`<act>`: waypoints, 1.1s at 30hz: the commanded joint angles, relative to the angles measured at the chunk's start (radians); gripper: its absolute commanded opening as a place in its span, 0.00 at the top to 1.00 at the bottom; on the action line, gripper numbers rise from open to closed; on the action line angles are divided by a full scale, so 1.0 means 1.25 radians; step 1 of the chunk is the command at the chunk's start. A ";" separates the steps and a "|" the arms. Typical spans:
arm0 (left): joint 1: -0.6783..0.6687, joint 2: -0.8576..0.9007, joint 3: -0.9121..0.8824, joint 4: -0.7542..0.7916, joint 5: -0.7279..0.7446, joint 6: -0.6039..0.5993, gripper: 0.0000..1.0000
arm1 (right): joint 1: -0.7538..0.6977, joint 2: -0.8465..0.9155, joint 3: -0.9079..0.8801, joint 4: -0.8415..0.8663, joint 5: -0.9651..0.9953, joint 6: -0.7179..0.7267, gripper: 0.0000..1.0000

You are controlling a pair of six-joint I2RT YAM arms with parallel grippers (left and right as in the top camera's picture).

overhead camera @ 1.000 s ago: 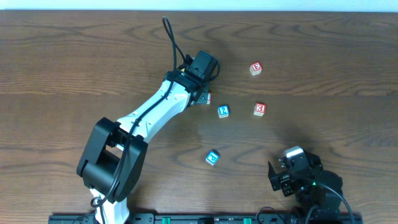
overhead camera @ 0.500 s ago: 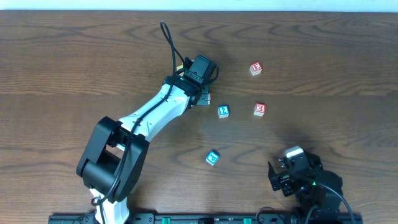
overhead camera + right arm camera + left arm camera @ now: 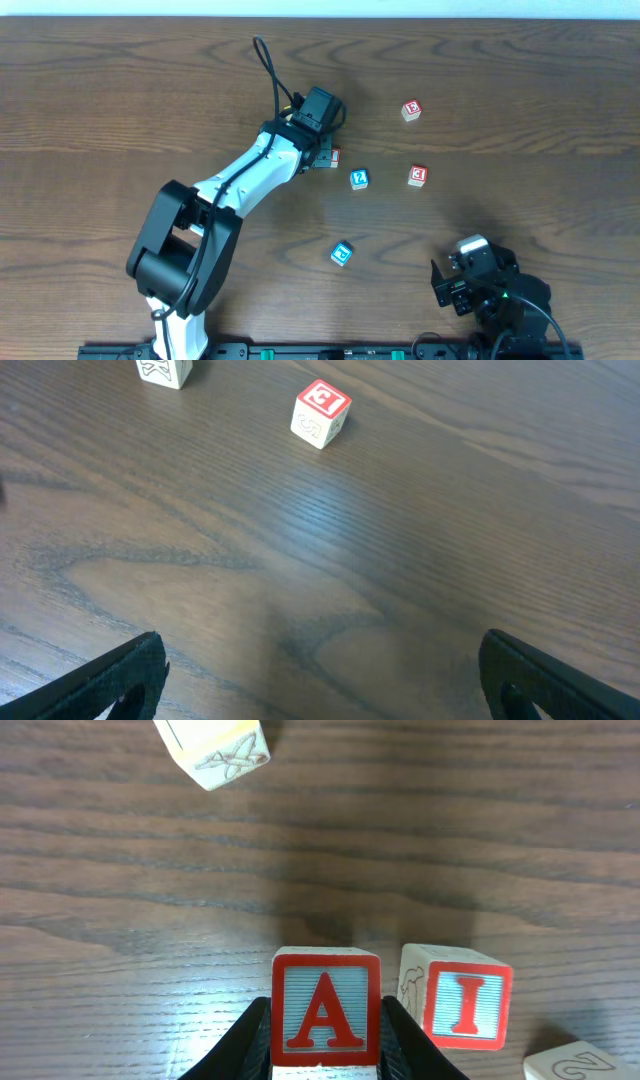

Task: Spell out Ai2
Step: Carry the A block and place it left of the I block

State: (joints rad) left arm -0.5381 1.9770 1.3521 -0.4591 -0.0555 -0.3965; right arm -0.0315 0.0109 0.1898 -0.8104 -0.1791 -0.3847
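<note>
My left gripper (image 3: 326, 1060) is shut on the red A block (image 3: 326, 1012), letter facing up. In the overhead view the gripper (image 3: 317, 152) hides this block. The red I block (image 3: 463, 1002) stands just right of A with a small gap, and its edge shows in the overhead view (image 3: 334, 157). The blue 2 block (image 3: 359, 179) lies right of and nearer than I, and its corner shows in the left wrist view (image 3: 580, 1065). My right gripper (image 3: 320, 680) is wide open and empty, low at the table's front right (image 3: 452, 285).
Two red-bordered blocks (image 3: 411, 110) (image 3: 418, 176) lie to the right; one shows in the right wrist view (image 3: 322, 410). A blue block (image 3: 342, 253) sits nearer the front. A pale block with a starfish picture (image 3: 212, 745) lies beyond A, to its left.
My left wrist has shifted slightly to the left, still holding the A block next to I. The right arm and the loose blocks have not moved.
</note>
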 commanded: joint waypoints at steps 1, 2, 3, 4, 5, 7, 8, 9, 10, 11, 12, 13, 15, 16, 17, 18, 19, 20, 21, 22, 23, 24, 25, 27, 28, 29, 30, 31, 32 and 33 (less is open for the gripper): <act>0.005 0.027 -0.007 0.004 0.022 -0.009 0.94 | -0.004 -0.004 -0.008 -0.001 -0.001 -0.010 0.01; 0.005 0.028 -0.007 0.008 0.022 -0.009 0.94 | -0.004 -0.004 -0.008 -0.001 -0.001 -0.010 0.01; 0.005 0.030 -0.007 0.012 0.023 -0.009 0.94 | -0.004 -0.004 -0.008 -0.001 -0.001 -0.010 0.01; 0.005 0.031 -0.007 0.013 0.022 -0.010 0.94 | -0.004 -0.004 -0.008 -0.001 -0.001 -0.010 0.01; 0.005 0.033 -0.007 0.013 0.022 -0.015 0.94 | -0.004 -0.004 -0.008 -0.001 -0.001 -0.010 0.01; 0.005 0.036 -0.007 0.012 0.022 -0.020 0.94 | -0.004 -0.004 -0.008 -0.001 -0.001 -0.010 0.01; 0.005 0.038 -0.007 0.013 0.022 -0.022 0.94 | -0.004 -0.004 -0.008 -0.001 -0.001 -0.010 0.01; 0.006 0.038 -0.007 0.013 0.022 -0.022 0.94 | -0.004 -0.004 -0.008 -0.001 -0.001 -0.010 0.01; 0.006 0.038 -0.007 0.013 0.021 -0.022 0.94 | -0.004 -0.004 -0.008 -0.001 -0.001 -0.010 0.01; 0.006 0.038 -0.007 0.013 0.021 -0.022 0.94 | -0.004 -0.004 -0.008 -0.001 -0.001 -0.010 0.01; 0.006 0.038 -0.007 0.013 0.021 -0.022 0.94 | -0.004 -0.004 -0.008 -0.001 -0.001 -0.010 0.01; 0.006 0.038 -0.007 0.013 0.021 -0.022 0.94 | -0.004 -0.004 -0.008 -0.001 -0.001 -0.010 0.01; 0.006 0.038 -0.007 0.013 0.020 -0.022 0.94 | -0.004 -0.004 -0.008 -0.001 -0.001 -0.010 0.01; 0.006 0.038 -0.007 0.013 0.018 -0.025 0.94 | -0.004 -0.004 -0.008 -0.001 -0.001 -0.010 0.01; 0.006 0.038 -0.007 0.013 0.018 -0.025 0.92 | -0.004 -0.004 -0.008 -0.001 -0.001 -0.010 0.01; 0.006 0.038 -0.007 0.013 0.018 -0.025 0.91 | -0.004 -0.004 -0.008 -0.001 -0.001 -0.010 0.01; 0.006 0.038 -0.007 0.013 0.018 -0.025 0.88 | -0.004 -0.004 -0.008 -0.001 -0.001 -0.010 0.01; 0.006 0.038 -0.007 0.013 0.018 -0.025 0.87 | -0.004 -0.004 -0.008 -0.001 -0.001 -0.010 0.01; 0.006 0.038 -0.007 0.013 0.018 -0.025 0.86 | -0.004 -0.004 -0.008 -0.001 -0.001 -0.010 0.01; 0.006 0.038 -0.007 0.013 0.018 -0.025 0.84 | -0.004 -0.004 -0.008 -0.001 -0.001 -0.010 0.01; 0.006 0.038 -0.007 0.013 0.018 -0.025 0.83 | -0.004 -0.004 -0.008 -0.001 -0.001 -0.010 0.01; 0.006 0.038 -0.007 0.013 0.018 -0.025 0.82 | -0.004 -0.004 -0.008 -0.001 -0.001 -0.010 0.01; 0.006 0.038 -0.007 0.013 0.018 -0.025 0.81 | -0.004 -0.004 -0.008 -0.001 -0.001 -0.010 0.01; 0.006 0.038 -0.007 0.013 0.018 -0.025 0.77 | -0.004 -0.004 -0.008 -0.001 -0.001 -0.010 0.01; 0.006 0.038 -0.007 0.013 0.018 -0.025 0.77 | -0.004 -0.004 -0.008 -0.001 -0.001 -0.010 0.01; 0.006 0.038 -0.007 0.013 0.018 -0.025 0.76 | -0.004 -0.004 -0.008 -0.001 -0.001 -0.010 0.01; 0.006 0.038 -0.007 0.013 0.018 -0.025 0.76 | -0.004 -0.004 -0.008 -0.001 -0.001 -0.010 0.01; 0.006 0.038 -0.007 0.013 0.018 -0.025 0.73 | -0.004 -0.004 -0.008 -0.001 -0.001 -0.010 0.01; 0.006 0.038 -0.007 0.013 0.018 -0.025 0.70 | -0.004 -0.004 -0.008 -0.001 -0.001 -0.010 0.01; 0.006 0.038 -0.007 0.013 0.018 -0.025 0.70 | -0.004 -0.004 -0.008 -0.001 -0.001 -0.010 0.01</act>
State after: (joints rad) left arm -0.5365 2.0071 1.3514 -0.4446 -0.0296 -0.4213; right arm -0.0315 0.0109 0.1902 -0.8101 -0.1791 -0.3847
